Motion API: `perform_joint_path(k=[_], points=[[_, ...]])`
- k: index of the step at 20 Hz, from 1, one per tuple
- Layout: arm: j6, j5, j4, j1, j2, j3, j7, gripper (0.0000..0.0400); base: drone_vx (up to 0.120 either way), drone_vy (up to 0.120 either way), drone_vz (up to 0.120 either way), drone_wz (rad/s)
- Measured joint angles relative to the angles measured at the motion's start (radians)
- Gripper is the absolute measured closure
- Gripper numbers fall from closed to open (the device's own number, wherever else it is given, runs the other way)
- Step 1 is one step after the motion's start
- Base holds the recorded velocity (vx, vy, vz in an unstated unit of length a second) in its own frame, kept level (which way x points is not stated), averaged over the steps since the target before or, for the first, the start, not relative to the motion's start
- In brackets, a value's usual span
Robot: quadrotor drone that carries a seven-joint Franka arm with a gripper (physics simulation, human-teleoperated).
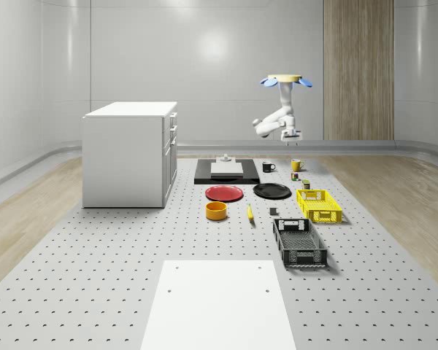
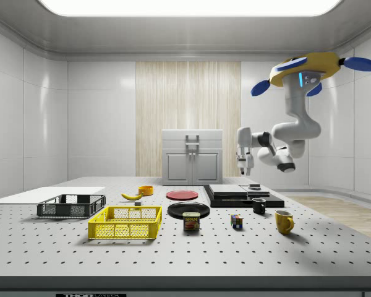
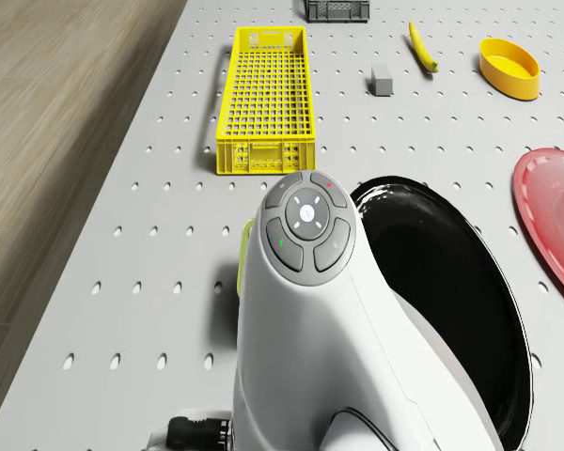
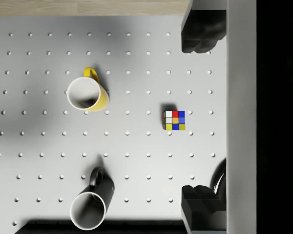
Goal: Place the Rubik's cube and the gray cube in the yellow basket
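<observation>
Drone hovering high at the side view's upper right, gripper with fingers apart above Rubik's cube on the table, yellow basket empty, black basket empty, gray cube beside yellow basket.

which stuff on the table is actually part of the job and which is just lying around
Job: multicoloured Rubik's cube; small gray cube; yellow plastic mesh basket.

Lying about: yellow mug; black mug; black round plate; red round plate; banana; orange bowl; dark gray basket.
</observation>
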Motion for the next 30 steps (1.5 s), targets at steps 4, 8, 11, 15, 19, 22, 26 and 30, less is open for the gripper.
perform_joint_path(k=[4,8,11,15,19,22,26,30], points=[[0.003,0.000,-0.001,-0.032,-0.026,0.017,0.023,0.0000,0.110,0.000,-0.120,0.000],[0.015,0.006,0.000,-0.051,-0.049,0.030,0.038,0.0000,0.000,0.000,-0.120,0.000],[0.026,0.013,0.001,-0.062,-0.066,0.037,0.047,0.0000,0.040,0.000,-0.120,0.000],[0.043,0.023,0.002,-0.072,-0.088,0.046,0.056,0.0000,0.120,0.000,-0.120,0.000],[0.061,0.034,0.003,-0.081,-0.108,0.054,0.064,0.0000,0.040,0.000,-0.120,0.000],[0.074,0.042,0.004,-0.087,-0.123,0.059,0.069,0.0000,0.000,0.000,-0.120,0.000],[0.092,0.052,0.006,-0.094,-0.143,0.065,0.076,0.0000,0.000,0.000,-0.120,0.000],[0.109,0.062,0.007,-0.100,-0.162,0.071,0.082,0.0000,0.000,0.040,-0.120,0.000]])
